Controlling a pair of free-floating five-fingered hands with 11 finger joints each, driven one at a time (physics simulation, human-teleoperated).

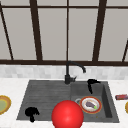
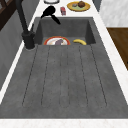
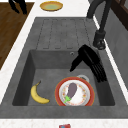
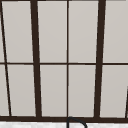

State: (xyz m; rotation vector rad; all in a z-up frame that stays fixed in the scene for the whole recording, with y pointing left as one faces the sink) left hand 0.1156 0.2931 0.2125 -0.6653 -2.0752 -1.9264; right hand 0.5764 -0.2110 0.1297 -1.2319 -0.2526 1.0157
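The right hand (image 1: 92, 83) hangs over the back of the sink's basin (image 3: 47, 62), just right of the black tap (image 1: 67, 72). In the right side view this hand (image 3: 88, 61) is wide: its fingers (image 3: 98, 71) run straight and close together, slanting down toward the basin floor, the thumb juts out to one side, and it holds nothing. Below it, apart from it, a red-rimmed plate (image 3: 58, 91) lies flat on the basin floor with a purple eggplant (image 3: 72, 89) on it. A banana (image 3: 37, 95) lies beside the plate, well clear of the hand. The left hand (image 1: 31, 113) floats idle over the front left corner of the drainboard (image 1: 45, 92); whether it is spread or closed cannot be told. A large red ball (image 1: 67, 115) shows at the sink's front edge in the front view. On the white desk (image 1: 12, 85) sit a yellow dish (image 1: 3, 104) at the left and a small red item (image 1: 121, 97) at the right. Judging from the pose, the work is at the reaching stage, with the plate untouched. Any descent onto it would call for keeping clear of the tap and the basin's back wall, and for getting under a low, flat rim without tipping the eggplant off.
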